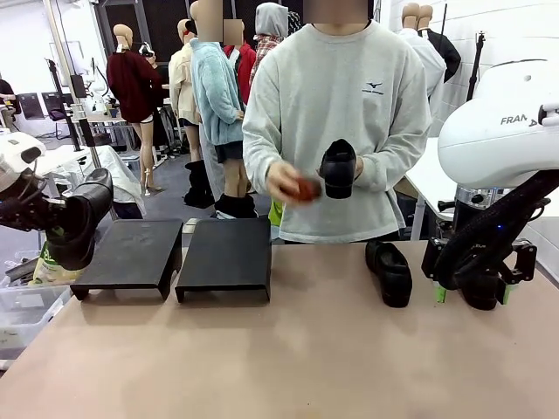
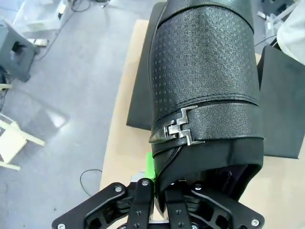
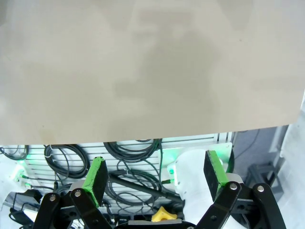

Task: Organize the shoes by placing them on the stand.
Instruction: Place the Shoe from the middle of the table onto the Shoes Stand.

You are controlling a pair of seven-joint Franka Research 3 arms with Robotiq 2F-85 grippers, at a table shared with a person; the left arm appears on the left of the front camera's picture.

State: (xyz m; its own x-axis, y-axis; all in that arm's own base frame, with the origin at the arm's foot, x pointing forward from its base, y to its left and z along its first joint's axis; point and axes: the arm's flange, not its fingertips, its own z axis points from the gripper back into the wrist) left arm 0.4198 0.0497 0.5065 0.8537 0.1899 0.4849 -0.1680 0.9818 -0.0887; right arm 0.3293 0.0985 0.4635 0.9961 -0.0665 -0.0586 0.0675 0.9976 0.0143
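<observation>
Nothing sits on the stands [image 1: 225, 255] yet. The left hand [image 2: 157, 183] clamps one shoe [image 2: 205, 81] in the air left of the stands. A second shoe [image 1: 389, 272] lies on the tabletop [image 1: 288, 358] to their right. A person holds a third shoe [image 1: 338, 168] beyond them. The right hand [image 1: 472, 292] hangs wide and empty, farther right.

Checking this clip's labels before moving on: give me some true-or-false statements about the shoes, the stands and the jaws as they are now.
1. The left jaws are shut on a buckled shoe. True.
2. Both stands carry shoes. False: neither the left stand nor the right stand bears a shoe.
3. The right jaws grip a shoe. False: they stand open and hold nothing.
4. The person holds a raised shoe above the table. True.
5. A third shoe lies on the table. True.
</observation>
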